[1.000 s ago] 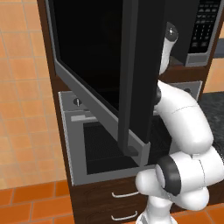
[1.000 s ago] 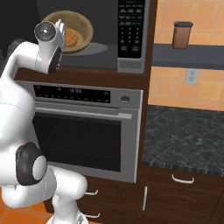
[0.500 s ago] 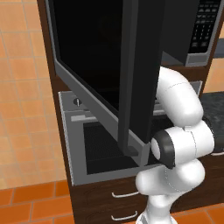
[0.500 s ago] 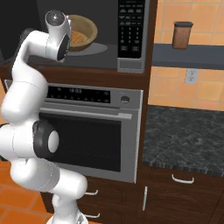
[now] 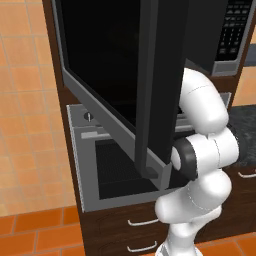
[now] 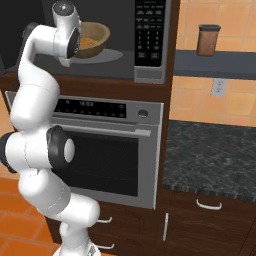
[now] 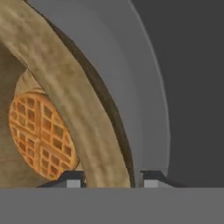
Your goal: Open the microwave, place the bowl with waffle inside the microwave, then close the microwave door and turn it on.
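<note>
Bowl with waffle (image 6: pixel 92 40) seated on turntable plate (image 7: pixel 131 87) inside microwave (image 6: pixel 145 35). Judged rigid, light, wood-like; rim the sensible hold. Claw (image 7: pixel 111 177) straddling rim at bowl's left side, tips narrowly apart; grip unconfirmed. Microwave door (image 5: pixel 125 80) swung open.

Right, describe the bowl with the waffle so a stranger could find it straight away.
Start at the built-in microwave above the silver oven; its door is swung open. Inside, on the grey round plate, sits the bowl. It is tan and wood-like, with a golden grid-patterned waffle inside, unlike the brown jar on the shelf.
</note>
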### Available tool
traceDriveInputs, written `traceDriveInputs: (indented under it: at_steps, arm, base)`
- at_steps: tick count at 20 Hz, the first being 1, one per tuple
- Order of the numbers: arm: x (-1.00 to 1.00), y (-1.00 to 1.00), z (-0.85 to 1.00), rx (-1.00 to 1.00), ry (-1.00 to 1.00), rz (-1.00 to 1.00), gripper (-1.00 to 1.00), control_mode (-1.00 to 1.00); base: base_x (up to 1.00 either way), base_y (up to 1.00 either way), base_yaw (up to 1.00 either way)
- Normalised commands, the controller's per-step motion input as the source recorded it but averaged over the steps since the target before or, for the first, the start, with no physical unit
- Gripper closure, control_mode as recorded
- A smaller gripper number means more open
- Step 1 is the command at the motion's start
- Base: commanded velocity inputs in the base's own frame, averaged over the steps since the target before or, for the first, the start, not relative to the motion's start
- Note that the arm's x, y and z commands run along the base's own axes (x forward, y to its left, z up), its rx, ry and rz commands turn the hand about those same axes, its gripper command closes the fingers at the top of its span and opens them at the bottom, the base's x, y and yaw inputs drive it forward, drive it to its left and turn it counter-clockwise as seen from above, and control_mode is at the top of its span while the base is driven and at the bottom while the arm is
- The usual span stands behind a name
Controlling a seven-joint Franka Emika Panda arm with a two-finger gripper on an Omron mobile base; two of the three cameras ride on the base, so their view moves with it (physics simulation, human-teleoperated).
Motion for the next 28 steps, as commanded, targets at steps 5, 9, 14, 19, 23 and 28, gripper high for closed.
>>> traceDriveInputs:
  at_steps: [5, 9, 14, 19, 23, 28]
  arm:
    - [0.00, -0.03, -0.04, 0.23, -0.19, 0.00, -1.00, -1.00]
    - [-0.29, -0.05, 0.06, 0.16, -0.25, 0.00, -1.00, -1.00]
    - [-1.00, -0.24, 0.42, 0.00, -0.28, 0.05, -1.00, -1.00]
    - [-1.00, -0.50, 0.48, -0.04, -0.25, 0.08, -1.00, -1.00]
    - [-1.00, -0.40, 0.02, -0.03, -0.22, 0.02, 1.00, -1.00]
    - [-1.00, -0.22, 0.00, -0.07, -0.18, 0.00, 1.00, -1.00]
  base:
    - [0.00, 0.00, 0.00]
    - [0.00, 0.00, 0.00]
    - [0.00, 0.00, 0.00]
    - [0.00, 0.00, 0.00]
    - [0.00, 0.00, 0.00]
    - [0.00, 0.00, 0.00]
